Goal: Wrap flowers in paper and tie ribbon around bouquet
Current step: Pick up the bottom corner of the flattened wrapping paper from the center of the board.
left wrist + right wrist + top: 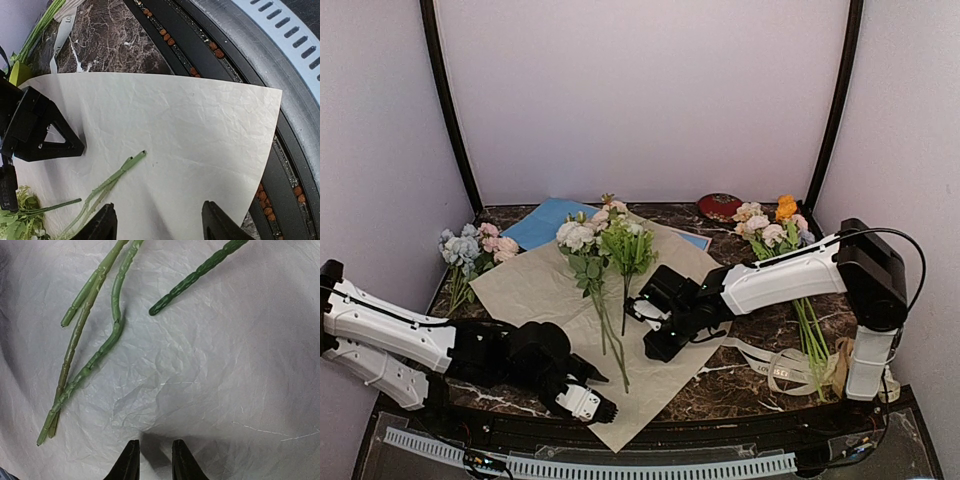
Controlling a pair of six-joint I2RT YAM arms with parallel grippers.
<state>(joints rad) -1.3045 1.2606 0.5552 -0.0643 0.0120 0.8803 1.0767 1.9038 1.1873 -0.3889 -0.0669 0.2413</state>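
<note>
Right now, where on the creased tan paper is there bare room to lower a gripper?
Two bare patches on the tan paper sheet: its left wing, between the blue-and-pink bunch and the long green stems; and its near corner, past the stem ends, under the left gripper. Crowded: the middle, with stems beside the right gripper.

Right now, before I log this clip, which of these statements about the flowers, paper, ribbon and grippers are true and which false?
1. The flowers lie on the paper. True.
2. The ribbon is tied around the flowers. False: it lies loose on the table, right of the paper.
3. The left gripper is open and empty. True.
4. The right gripper grips a stem. False: it holds nothing; the stems lie ahead of it.
5. The paper is rolled into a cone. False: it lies spread out.
</note>
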